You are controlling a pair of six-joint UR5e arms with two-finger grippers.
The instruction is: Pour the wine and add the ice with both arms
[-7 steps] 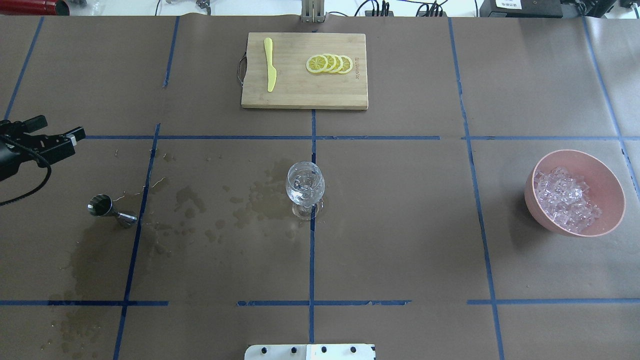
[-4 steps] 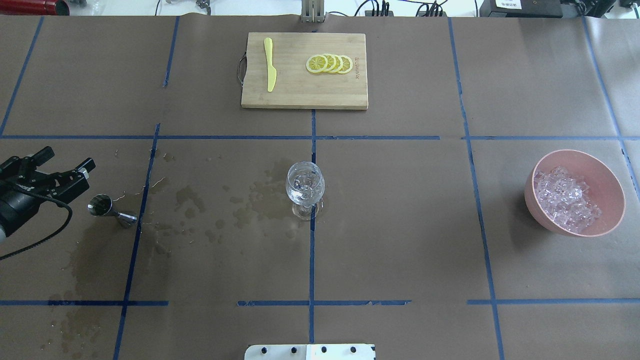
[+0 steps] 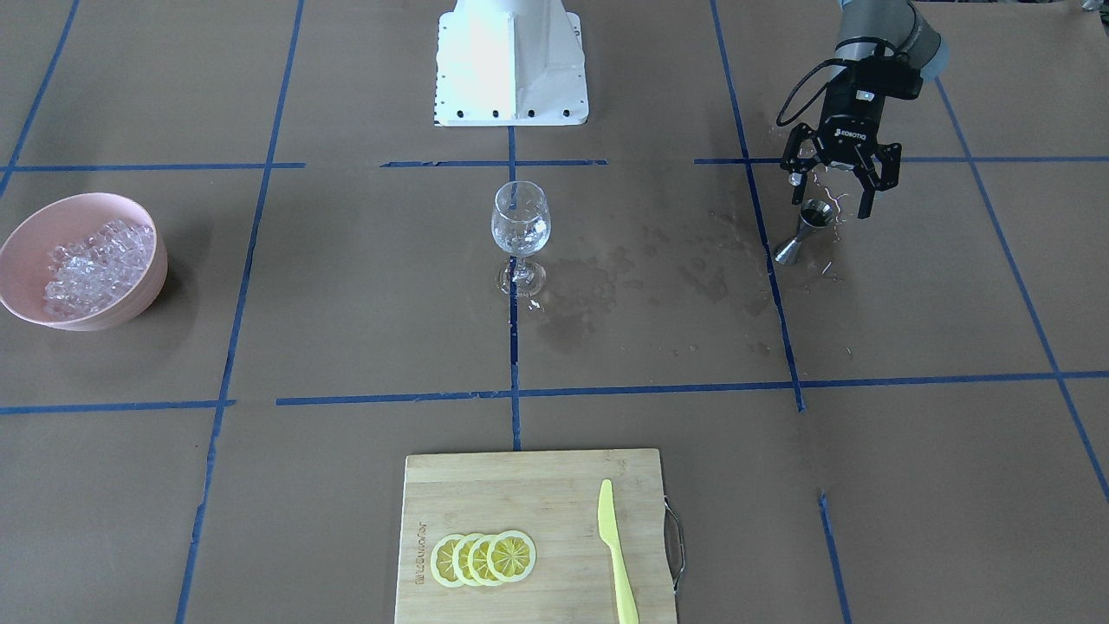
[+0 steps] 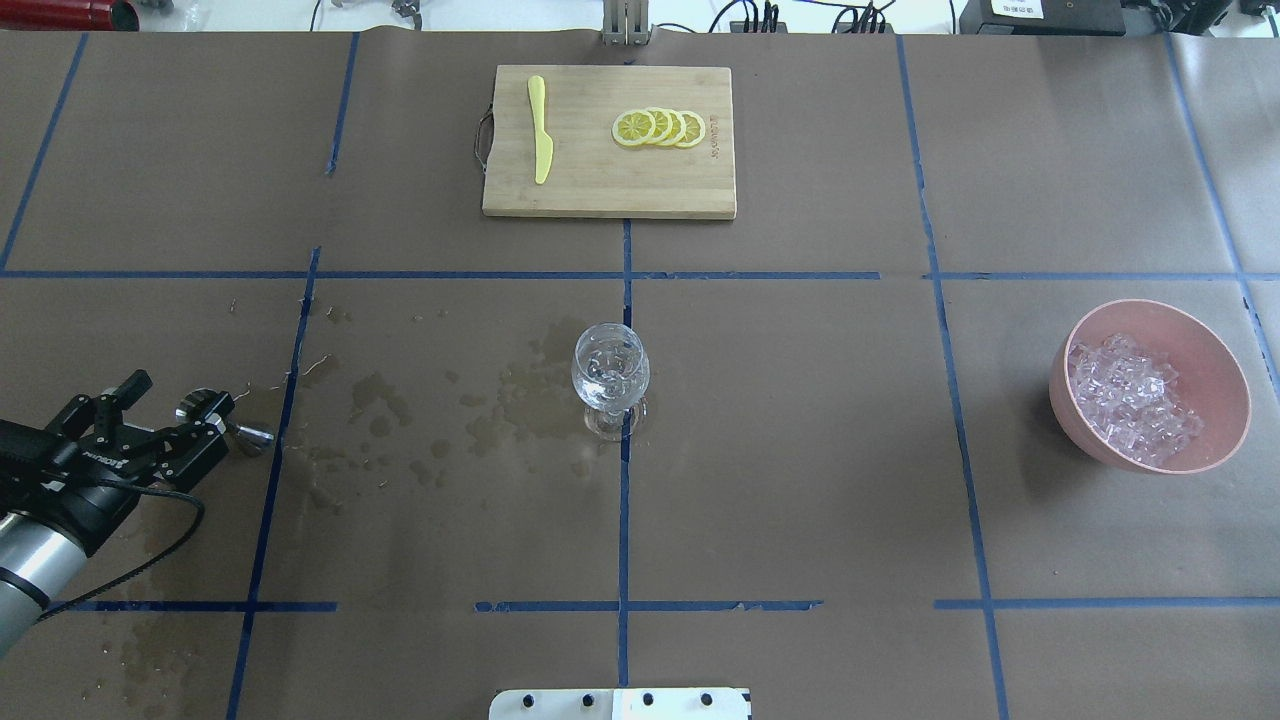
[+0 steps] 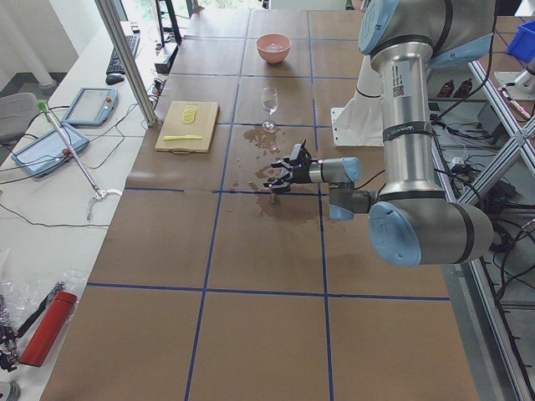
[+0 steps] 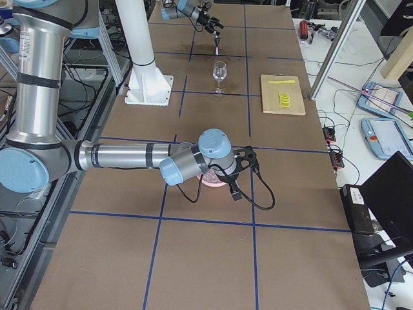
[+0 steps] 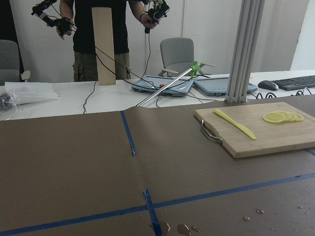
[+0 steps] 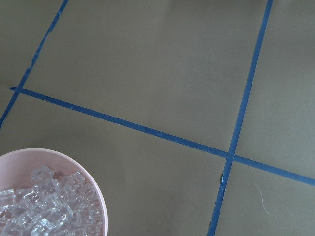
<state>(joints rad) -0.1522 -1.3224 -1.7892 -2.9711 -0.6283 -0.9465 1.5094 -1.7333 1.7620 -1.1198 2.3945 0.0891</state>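
A clear stemmed wine glass [image 4: 610,375] stands at the table's middle; it also shows in the front view [image 3: 520,221]. A steel jigger [image 4: 250,433] stands on the left, also in the front view [image 3: 801,234]. My left gripper [image 4: 178,397] is open, its fingers still short of the jigger's top cup, as the front view [image 3: 829,198] shows. The ice [image 4: 1130,400] is heaped in a pink bowl [image 4: 1225,360] on the right. My right gripper [image 6: 240,169] hovers by the bowl and shows only in the exterior right view; it is open. Its wrist view shows the ice [image 8: 44,206].
A wooden cutting board [image 4: 600,190] with lemon slices [image 4: 660,128] and a yellow knife [image 4: 540,130] lies at the far middle. Wet stains [image 4: 380,400] spread between the jigger and the glass. The white pedestal base [image 3: 511,61] stands at the robot's edge.
My left gripper has moved toward the robot's side of the table and come near the jigger's top. The glass, bowl and board have not moved.
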